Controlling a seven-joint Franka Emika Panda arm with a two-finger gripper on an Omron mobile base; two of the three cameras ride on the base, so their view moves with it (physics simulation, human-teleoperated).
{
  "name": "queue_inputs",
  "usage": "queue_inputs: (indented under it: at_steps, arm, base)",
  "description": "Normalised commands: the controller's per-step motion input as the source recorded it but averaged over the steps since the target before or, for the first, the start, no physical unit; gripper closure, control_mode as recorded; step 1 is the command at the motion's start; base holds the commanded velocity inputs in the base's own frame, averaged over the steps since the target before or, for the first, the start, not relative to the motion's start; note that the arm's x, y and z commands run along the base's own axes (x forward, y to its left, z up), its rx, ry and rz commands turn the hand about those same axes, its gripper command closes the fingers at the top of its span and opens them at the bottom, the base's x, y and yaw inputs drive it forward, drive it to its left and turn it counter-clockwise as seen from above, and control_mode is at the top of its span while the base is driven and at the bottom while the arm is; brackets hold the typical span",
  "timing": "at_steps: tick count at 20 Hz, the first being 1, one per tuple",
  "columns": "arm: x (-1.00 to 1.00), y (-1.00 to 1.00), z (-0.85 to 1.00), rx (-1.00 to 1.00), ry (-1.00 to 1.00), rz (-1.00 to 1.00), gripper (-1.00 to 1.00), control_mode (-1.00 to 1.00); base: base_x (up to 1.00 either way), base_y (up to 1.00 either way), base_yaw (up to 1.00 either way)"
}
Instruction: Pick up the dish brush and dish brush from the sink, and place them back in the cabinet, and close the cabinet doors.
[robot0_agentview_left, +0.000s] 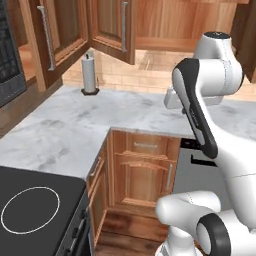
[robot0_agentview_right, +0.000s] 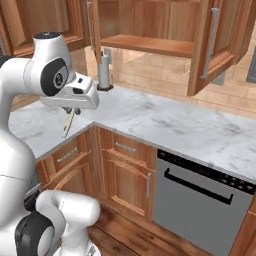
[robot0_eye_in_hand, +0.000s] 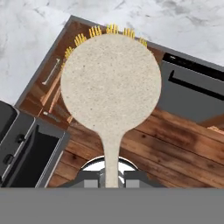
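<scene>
My claw (robot0_eye_in_hand: 108, 180) is clenched on the handle of a dish brush (robot0_eye_in_hand: 110, 83); in the hand view the stem rises from between my fingertips at 6 o'clock to a round speckled tan head at the centre, with yellow bristles fringing its far rim from 10 to 1 o'clock. In the right base view the same brush (robot0_agentview_right: 68, 123) hangs as a thin tan stick below my wrist, at 9 o'clock of the picture, over the front edge of the marble counter (robot0_agentview_right: 165, 122).

Going left to right in the left base view: a black cooktop (robot0_agentview_left: 35, 205) at 8 o'clock meets the near end of the counter's left stretch, a paper towel holder (robot0_agentview_left: 90, 74) stands at 11 o'clock against the brick wall, and the cabinet (robot0_agentview_right: 150, 30) hangs above it with both cabinet doors (robot0_agentview_left: 111, 27) swung open, their lower edges jutting out over the counter. In the right base view the right door (robot0_agentview_right: 212, 45) overhangs at 1 o'clock. The counter between towel holder and dishwasher (robot0_agentview_right: 200, 200) is bare marble, giving wide room under the cabinet's open shelf. Below the brush lies wood flooring.

I can read no writing or brand marks anywhere.
</scene>
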Motion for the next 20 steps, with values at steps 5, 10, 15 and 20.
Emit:
queue_inputs:
  at_steps: [5,10,15,20]
  arm:
    - [0.00,0.00,0.00,0.00,0.00,0.00,1.00,1.00]
    - [0.00,0.00,0.00,0.00,0.00,0.00,1.00,1.00]
    - [0.00,0.00,0.00,0.00,0.00,0.00,1.00,1.00]
    - [0.00,0.00,0.00,0.00,0.00,0.00,1.00,1.00]
  base:
    - [0.31,0.00,-0.26]
    - [0.56,0.00,-0.26]
    - [0.61,0.00,-0.26]
    - [0.54,0.00,-0.28]
